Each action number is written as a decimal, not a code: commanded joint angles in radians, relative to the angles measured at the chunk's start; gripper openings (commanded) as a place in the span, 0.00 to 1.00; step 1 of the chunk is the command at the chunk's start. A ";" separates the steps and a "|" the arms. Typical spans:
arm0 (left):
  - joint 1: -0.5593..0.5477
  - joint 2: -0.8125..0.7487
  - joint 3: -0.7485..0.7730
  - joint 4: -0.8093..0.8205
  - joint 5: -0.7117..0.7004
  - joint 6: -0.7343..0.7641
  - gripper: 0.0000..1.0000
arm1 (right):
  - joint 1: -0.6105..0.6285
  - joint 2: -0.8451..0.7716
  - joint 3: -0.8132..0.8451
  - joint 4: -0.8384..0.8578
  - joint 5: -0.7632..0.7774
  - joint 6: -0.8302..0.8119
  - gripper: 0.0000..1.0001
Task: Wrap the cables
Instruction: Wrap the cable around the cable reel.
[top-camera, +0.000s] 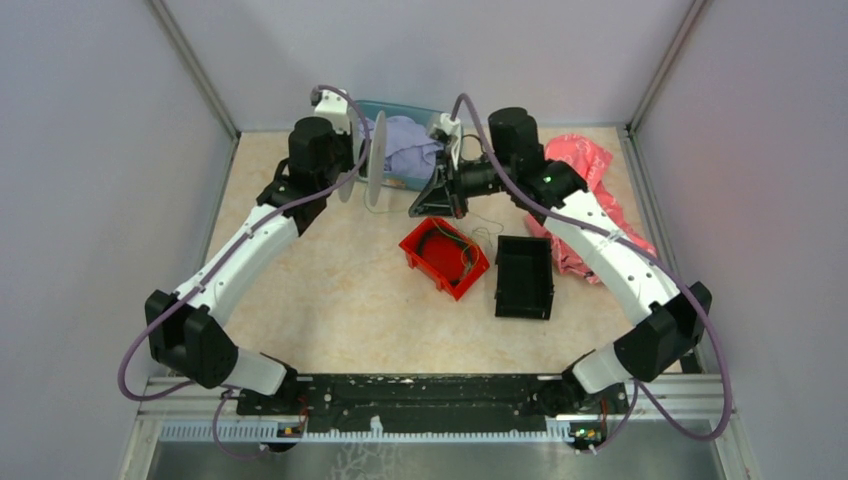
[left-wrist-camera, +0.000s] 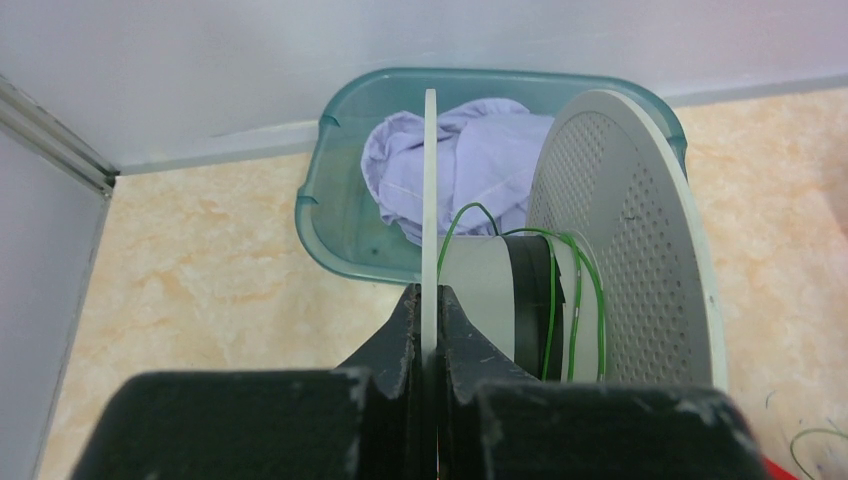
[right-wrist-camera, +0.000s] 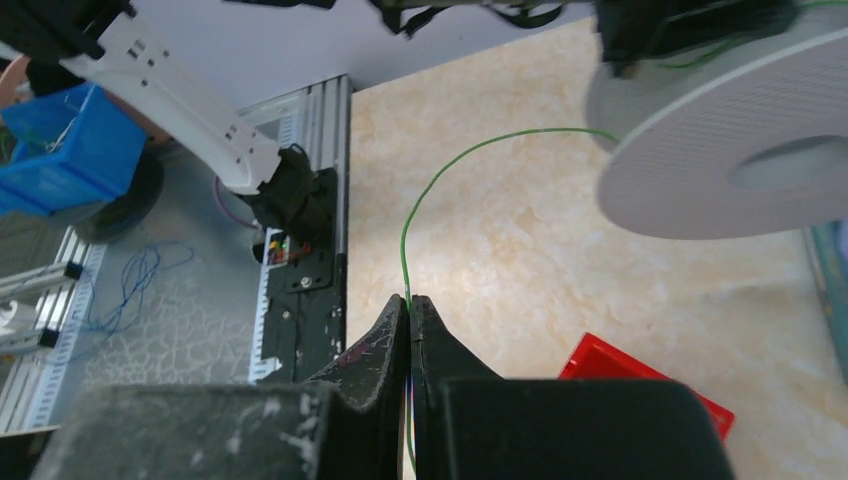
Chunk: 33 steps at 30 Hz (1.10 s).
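Observation:
My left gripper (left-wrist-camera: 431, 300) is shut on the thin near flange (left-wrist-camera: 431, 180) of a white spool (top-camera: 375, 172) and holds it upright on edge above the table. A few turns of green cable (left-wrist-camera: 575, 300) lie round its hub. My right gripper (right-wrist-camera: 410, 300) is shut on the green cable (right-wrist-camera: 440, 175), which arcs from its fingertips up to the spool (right-wrist-camera: 730, 150). In the top view the right gripper (top-camera: 441, 196) sits just right of the spool. The rest of the thin cables (top-camera: 466, 254) trail into a red bin (top-camera: 445, 258).
A teal basin (top-camera: 432, 113) holding a lilac cloth (top-camera: 405, 145) stands behind the spool. A black bin (top-camera: 524, 277) lies right of the red bin. A pink cloth (top-camera: 590, 165) lies at the back right, under the right arm.

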 joint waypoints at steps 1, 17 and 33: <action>-0.010 -0.069 -0.024 0.096 0.095 0.037 0.00 | -0.081 -0.021 0.078 0.109 -0.013 0.131 0.00; -0.044 -0.147 -0.124 0.050 0.351 0.223 0.00 | -0.281 0.004 0.179 0.209 0.064 0.292 0.00; -0.047 -0.192 -0.090 -0.044 0.605 0.250 0.00 | -0.423 0.092 0.199 0.235 0.204 0.274 0.00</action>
